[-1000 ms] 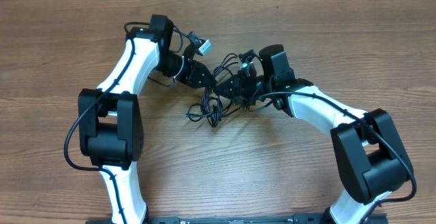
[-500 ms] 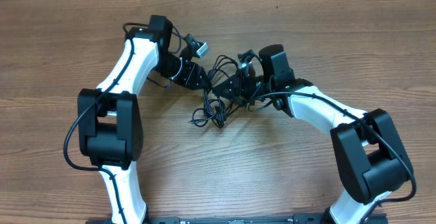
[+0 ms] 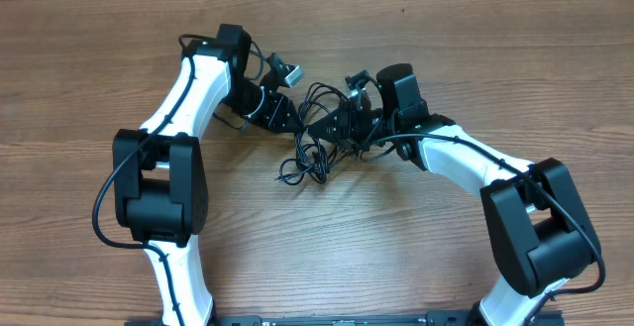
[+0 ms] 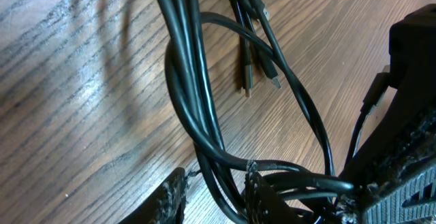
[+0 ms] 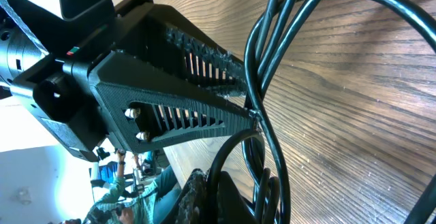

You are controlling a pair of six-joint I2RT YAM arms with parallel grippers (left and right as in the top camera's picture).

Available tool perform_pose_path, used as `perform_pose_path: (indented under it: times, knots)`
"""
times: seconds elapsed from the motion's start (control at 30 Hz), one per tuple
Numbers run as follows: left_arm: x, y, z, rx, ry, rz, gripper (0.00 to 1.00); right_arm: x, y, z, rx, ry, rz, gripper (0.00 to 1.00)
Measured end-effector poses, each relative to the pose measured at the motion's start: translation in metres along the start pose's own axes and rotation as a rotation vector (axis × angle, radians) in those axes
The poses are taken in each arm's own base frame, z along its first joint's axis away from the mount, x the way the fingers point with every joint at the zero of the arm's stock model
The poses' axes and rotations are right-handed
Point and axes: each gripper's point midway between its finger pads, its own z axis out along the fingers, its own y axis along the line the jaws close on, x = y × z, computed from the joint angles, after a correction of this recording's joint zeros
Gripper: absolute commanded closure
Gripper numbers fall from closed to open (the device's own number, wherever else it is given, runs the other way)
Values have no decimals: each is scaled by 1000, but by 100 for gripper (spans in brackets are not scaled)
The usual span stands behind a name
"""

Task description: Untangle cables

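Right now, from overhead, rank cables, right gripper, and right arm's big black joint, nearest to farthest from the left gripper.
1. cables, in the jaws of the left gripper.
2. right gripper, close on its right.
3. right arm's big black joint, far lower right.

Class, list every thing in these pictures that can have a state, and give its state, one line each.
cables: tangled, strands looped over one another
plug ends: loose, plugged into nothing
left gripper: part open around the cables
right gripper: shut on the cables
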Motion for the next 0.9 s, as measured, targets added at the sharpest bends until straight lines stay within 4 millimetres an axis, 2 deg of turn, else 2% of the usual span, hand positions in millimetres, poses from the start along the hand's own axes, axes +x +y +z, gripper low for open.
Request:
perform_pose_path:
  times: [0.37,0.5,0.7,0.8,0.87,0.9]
  knots:
    - [2,-1,0,3,11,18,64,-1,1,0,-5,-5,8,96]
    - [0,-3,3,7,4,31,65,-3,3,0,-9,-10,1,96]
    - [-7,1,14,13,-12,12,75,-9,8,0,-26,-33,-9,96]
    - [-10,5,18,13,-19,-20,84,-11,12,0,-42,-40,-14,96]
    - [-12,5,19,14,-27,-35,95,-13,15,-1,-52,-44,-20,96]
    - [-13,5,19,17,-30,-43,96,-12,16,-1,-55,-43,-20,96]
